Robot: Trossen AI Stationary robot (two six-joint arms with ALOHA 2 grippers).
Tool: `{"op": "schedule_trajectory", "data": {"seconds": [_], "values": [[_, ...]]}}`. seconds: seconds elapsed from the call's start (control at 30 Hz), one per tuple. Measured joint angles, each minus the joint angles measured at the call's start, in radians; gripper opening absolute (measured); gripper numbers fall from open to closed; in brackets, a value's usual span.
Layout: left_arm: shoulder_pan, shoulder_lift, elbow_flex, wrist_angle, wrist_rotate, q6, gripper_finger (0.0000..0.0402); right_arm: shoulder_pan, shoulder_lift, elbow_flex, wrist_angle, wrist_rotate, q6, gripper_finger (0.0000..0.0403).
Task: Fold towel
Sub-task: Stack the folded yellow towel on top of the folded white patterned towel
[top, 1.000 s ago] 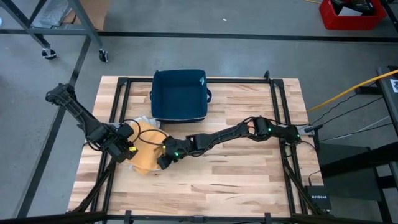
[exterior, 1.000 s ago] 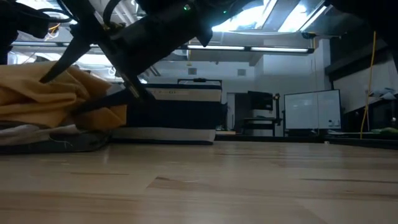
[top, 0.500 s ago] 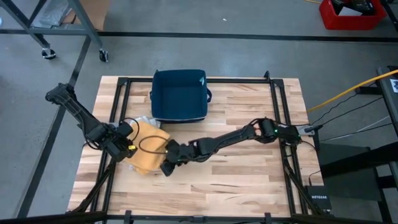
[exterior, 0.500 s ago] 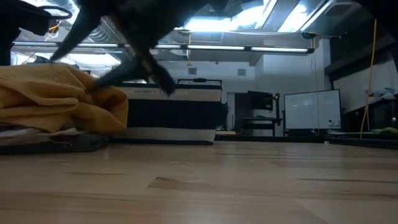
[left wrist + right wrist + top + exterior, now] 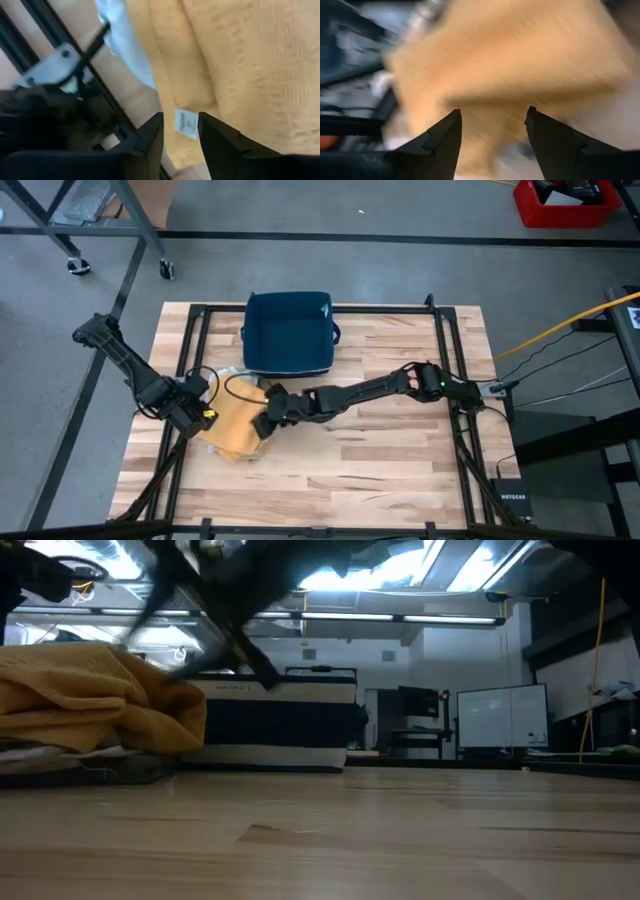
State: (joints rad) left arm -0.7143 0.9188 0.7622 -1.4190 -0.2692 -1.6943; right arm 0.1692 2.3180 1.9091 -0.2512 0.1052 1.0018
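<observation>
The yellow towel (image 5: 232, 430) lies folded in a thick stack at the table's left, resting on a white cloth (image 5: 120, 40). In the low view the towel (image 5: 90, 700) is a rumpled mound. My left gripper (image 5: 200, 418) points down over the towel's left edge. Its fingers are open a little, one on either side of the white label (image 5: 186, 123). My right gripper (image 5: 262, 425) is about half open and hangs above the towel's right side (image 5: 505, 65), holding nothing. My left gripper (image 5: 180, 137) comes from above at the towel's left edge (image 5: 170, 100), with the label in the gap between its fingers. I cannot tell whether the fingers touch the cloth.
A dark blue bin (image 5: 290, 330) stands at the far middle of the table, just behind the towel. Black frame rails (image 5: 190, 350) run along the table's sides, close to my left gripper. A black cable loop (image 5: 240, 390) lies over the towel's far part.
My right gripper has come away from the towel's near right fold, risen and moved a little toward the far edge, its fingers still about half open. The towel lies where it was, its right fold now uncovered.
</observation>
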Motion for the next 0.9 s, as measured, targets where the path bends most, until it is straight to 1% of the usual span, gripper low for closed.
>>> {"op": "schedule_trajectory", "data": {"seconds": [0.13, 0.2, 0.3, 0.47, 0.63, 0.8, 0.9], "values": [[0.000, 0.000, -0.009, 0.028, 0.020, -0.006, 0.0108, 0.007, -0.001, 0.000, 0.195, -0.012, -0.064, 0.0221], [0.000, -0.001, -0.009, 0.040, 0.019, -0.008, 0.0105, 0.009, -0.004, 0.001, 0.231, -0.017, -0.093, 0.0221], [0.000, -0.002, -0.009, 0.104, 0.000, 0.008, 0.0099, 0.000, -0.004, 0.001, 0.223, -0.006, -0.117, 0.0221], [0.000, -0.002, -0.009, 0.231, -0.067, 0.060, 0.0091, -0.010, 0.019, 0.001, 0.227, 0.000, -0.117, 0.0221], [0.001, 0.003, -0.015, 0.301, -0.102, 0.101, 0.0090, -0.013, 0.039, 0.001, 0.232, 0.000, -0.118, 0.0221], [0.002, 0.033, -0.041, 0.335, -0.106, 0.105, 0.0090, -0.013, 0.060, 0.001, 0.216, 0.008, -0.118, 0.0221], [0.001, 0.065, -0.063, 0.334, -0.077, 0.105, 0.0090, -0.013, 0.076, 0.001, 0.201, 0.007, -0.118, 0.0221]]}}
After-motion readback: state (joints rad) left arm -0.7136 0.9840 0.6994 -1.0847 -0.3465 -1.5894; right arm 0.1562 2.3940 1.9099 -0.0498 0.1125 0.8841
